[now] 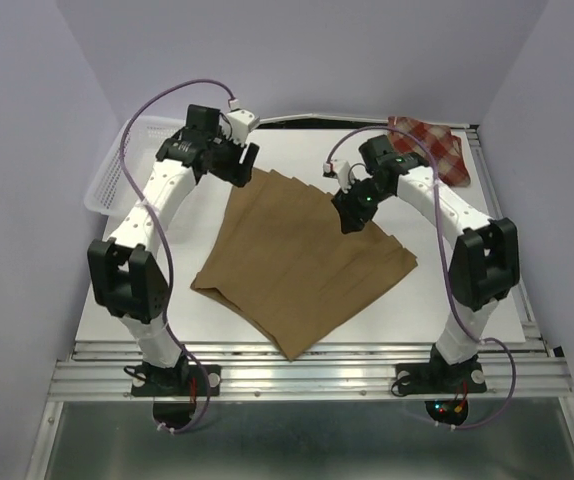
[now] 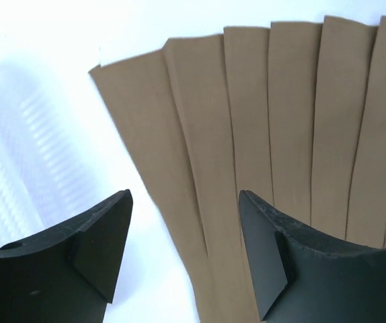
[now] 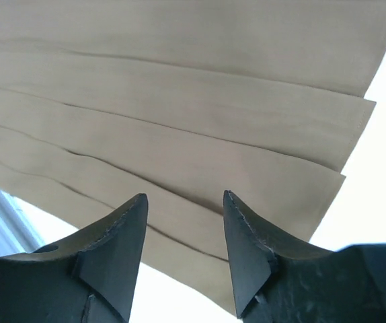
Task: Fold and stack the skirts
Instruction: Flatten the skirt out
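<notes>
So the tan skirt (image 1: pixel 302 265) is laid out flat pretty much in the middle of the white worktop (image 1: pixel 147 310). Its pleats fan out, with the wide hem at the far side and the narrow end toward the near edge. In the left wrist view the pleats (image 2: pixel 294 121) run in neat strips, and the far-left corner of the cloth sits right at the edge of the bare white surface. The right wrist view shows the stepped pleat ends (image 3: pixel 179 114) on its right-hand edge.

The plaid skirt (image 1: pixel 435 148) is bunched in the far right corner, well apart from the tan one. The right arm and its cable cut across part of it, so I only see a chunk.

The left pincer (image 1: pixel 239 162) hangs over the far-left corner of the tan skirt, fingers spread wide with nothing between them (image 2: pixel 185 196). The right pincer (image 1: pixel 352 215) is over the right side of the same skirt, also spread and not pinching anything; you can see plain cloth through the gap (image 3: pixel 184 197).

The white mesh basket (image 1: pixel 107 180) sits off the far left edge of the worktop, half hidden behind the left arm. It's a washed-out blur in the wrist cam (image 2: pixel 18 155), so I can't tell what's in it.
</notes>
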Controlling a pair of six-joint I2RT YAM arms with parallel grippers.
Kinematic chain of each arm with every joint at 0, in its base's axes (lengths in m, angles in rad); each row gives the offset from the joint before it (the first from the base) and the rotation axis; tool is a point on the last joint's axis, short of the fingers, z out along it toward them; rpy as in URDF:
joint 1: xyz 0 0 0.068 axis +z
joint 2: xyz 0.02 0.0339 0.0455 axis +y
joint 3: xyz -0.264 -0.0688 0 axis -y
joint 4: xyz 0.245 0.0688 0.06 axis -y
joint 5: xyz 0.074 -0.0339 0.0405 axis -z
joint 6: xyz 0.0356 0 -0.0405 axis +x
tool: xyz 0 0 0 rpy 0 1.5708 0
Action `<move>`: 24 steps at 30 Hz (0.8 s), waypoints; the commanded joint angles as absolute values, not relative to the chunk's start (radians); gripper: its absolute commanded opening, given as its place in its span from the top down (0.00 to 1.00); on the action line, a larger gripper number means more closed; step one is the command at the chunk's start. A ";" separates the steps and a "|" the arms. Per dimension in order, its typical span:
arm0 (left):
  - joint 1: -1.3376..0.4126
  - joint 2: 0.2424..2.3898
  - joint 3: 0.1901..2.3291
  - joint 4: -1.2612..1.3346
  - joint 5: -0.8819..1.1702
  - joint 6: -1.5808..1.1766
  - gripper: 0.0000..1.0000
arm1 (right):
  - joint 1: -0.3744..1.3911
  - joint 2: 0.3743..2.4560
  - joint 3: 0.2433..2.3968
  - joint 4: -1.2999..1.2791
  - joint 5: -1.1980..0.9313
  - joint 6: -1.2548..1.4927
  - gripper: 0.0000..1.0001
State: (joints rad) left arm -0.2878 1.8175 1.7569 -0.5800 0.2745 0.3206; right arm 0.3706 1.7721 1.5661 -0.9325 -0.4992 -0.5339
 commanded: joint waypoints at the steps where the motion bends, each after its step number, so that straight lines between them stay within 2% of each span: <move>1: -0.282 1.772 1.544 -0.640 0.318 0.360 0.25 | 0.388 1.905 1.620 -0.950 -0.391 -0.618 0.47; 7: -0.282 1.769 1.430 -0.585 0.318 0.361 0.29 | 0.379 2.016 1.611 -0.933 -0.313 -0.652 0.52; 12: -0.285 1.873 1.460 -0.560 0.348 0.333 0.37 | 0.370 2.025 1.513 -0.917 -0.290 -0.657 0.55; 17: -0.290 2.083 1.624 -0.581 0.373 0.311 0.44 | 0.370 2.023 1.404 -0.952 -0.278 -0.683 0.60; 24: -0.328 2.377 1.992 -0.669 0.356 0.316 0.46 | 0.382 2.006 1.287 -1.043 -0.391 -0.675 0.65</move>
State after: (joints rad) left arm -0.2932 2.2456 1.8114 -0.6170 0.3519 0.3084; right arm 0.3733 1.9602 1.3743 -0.9169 -0.3481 -0.6662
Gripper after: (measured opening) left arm 0.545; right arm 0.352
